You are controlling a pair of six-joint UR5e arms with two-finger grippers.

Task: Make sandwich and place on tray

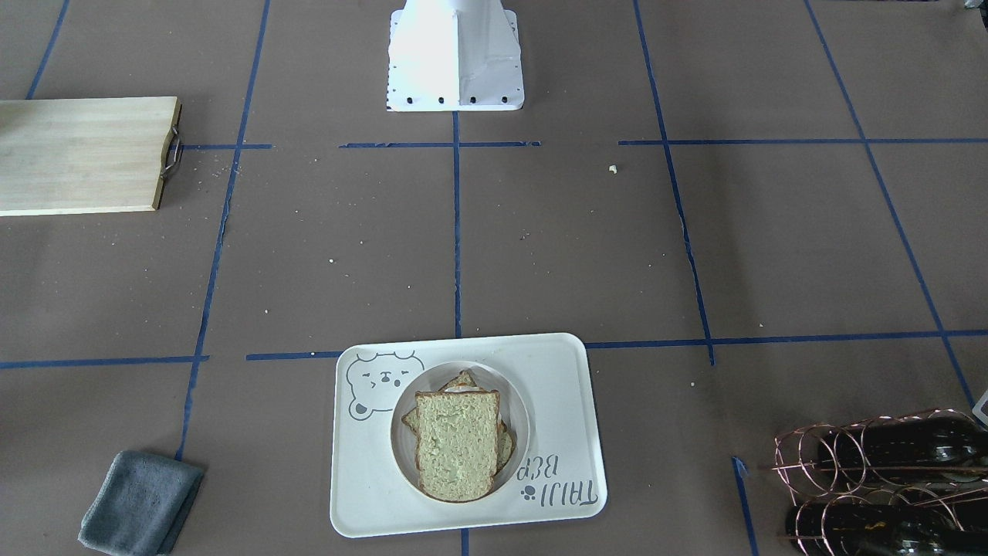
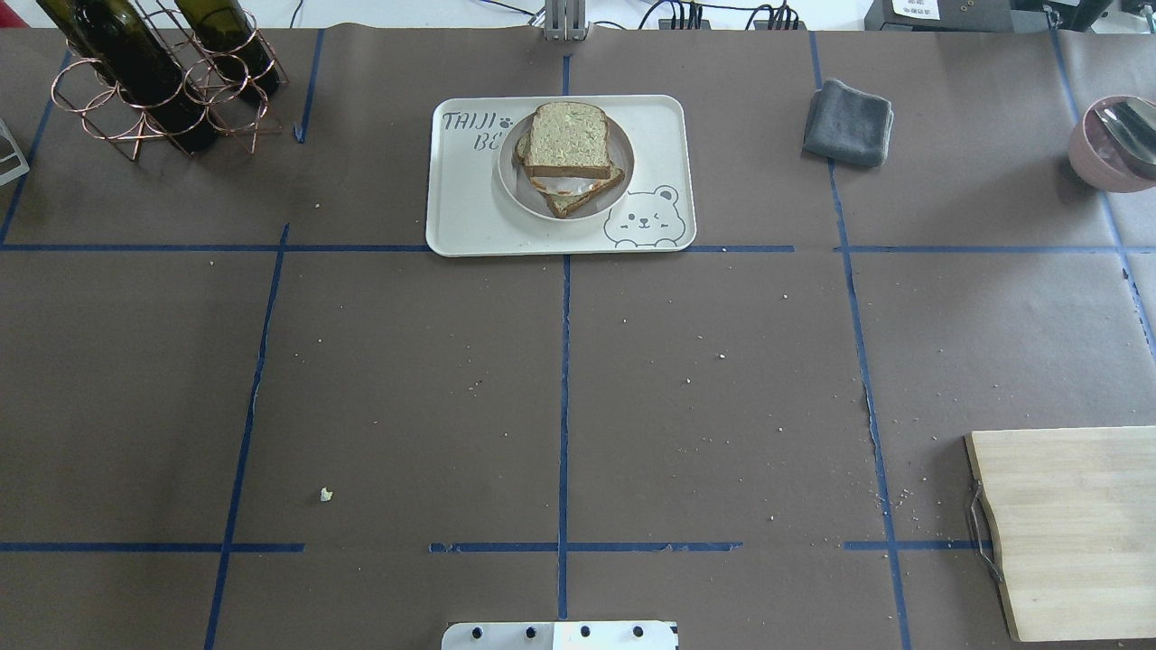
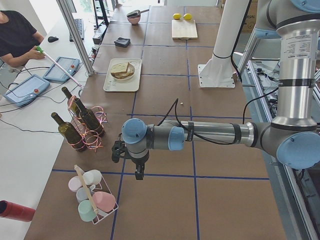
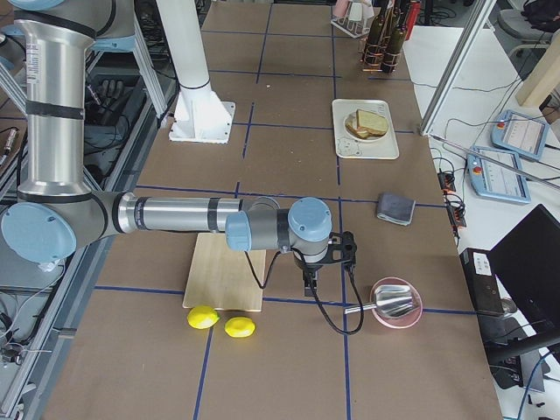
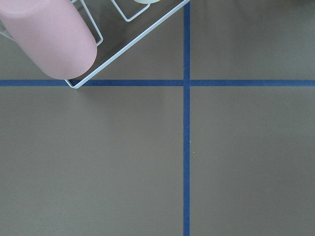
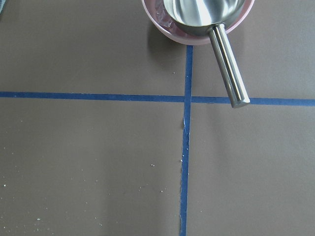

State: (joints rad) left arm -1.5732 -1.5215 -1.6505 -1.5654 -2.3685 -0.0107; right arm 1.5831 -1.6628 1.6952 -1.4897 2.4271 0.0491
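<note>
Brown paper gridded with blue tape covers the table (image 2: 406, 379), which is dusted with crumbs (image 2: 722, 356); an operator (image 3: 17, 35) sits beyond its far edge. The sandwich (image 2: 567, 144) lies on a round plate (image 2: 508, 176) on the tray (image 2: 470, 217) at the far middle, its top slice running near-to-far with the domed end away from the robot and the lower slice skewed. The egg (image 2: 562, 189) shows only as a sliver between the slices. The left gripper (image 3: 138, 175) and right gripper (image 4: 312, 284) hang over opposite table ends, and I cannot tell whether their fingers are apart or together.

At the top edge, a pink bowl (image 6: 170, 31) holds what looks like a steel scoop (image 6: 202, 12), its handle (image 6: 227, 66) reaching over a blue tape line (image 6: 88, 95) on the brown table (image 6: 88, 147); pale crumbs (image 6: 152, 165) lie scattered below.
</note>
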